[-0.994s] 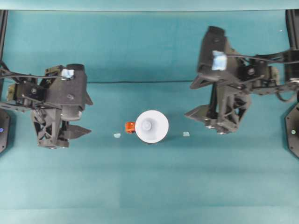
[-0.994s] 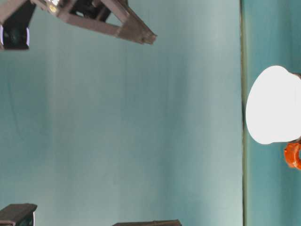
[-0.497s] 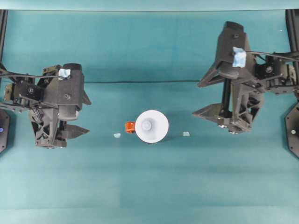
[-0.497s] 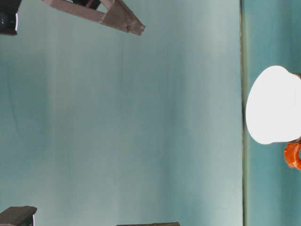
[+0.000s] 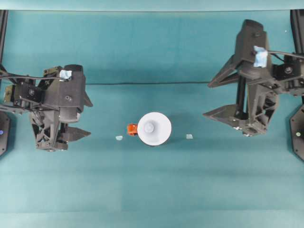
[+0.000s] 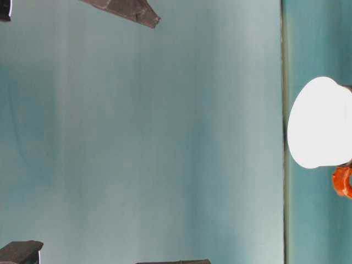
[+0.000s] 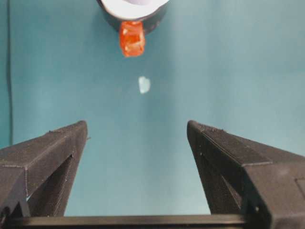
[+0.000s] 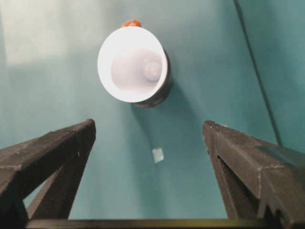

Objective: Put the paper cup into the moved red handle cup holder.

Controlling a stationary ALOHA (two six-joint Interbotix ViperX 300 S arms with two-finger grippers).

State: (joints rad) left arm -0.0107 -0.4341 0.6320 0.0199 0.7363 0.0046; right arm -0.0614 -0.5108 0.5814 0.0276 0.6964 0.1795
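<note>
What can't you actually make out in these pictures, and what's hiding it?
- The red handle cup holder: the paper cup sitting in it covers its inside in the right wrist view; overhead, little but the handle shows.
- The holder's upper part: cut off by the top edge in the left wrist view.
- The two pale scraps beside the cup: too small to identify overhead.

Cup [image 5: 154, 128] seated in holder [image 8: 162, 93], frame centre in overhead view; red handle [image 5: 131, 129] juts toward frame left. Bare desk [image 5: 152, 190] all round. Only two small pale scraps: one [image 5: 118, 138] left of handle, one [image 5: 189, 136] right of cup. Left hand [image 5: 85, 118] and right hand [image 5: 218, 99] spread, well apart from cup.
</note>
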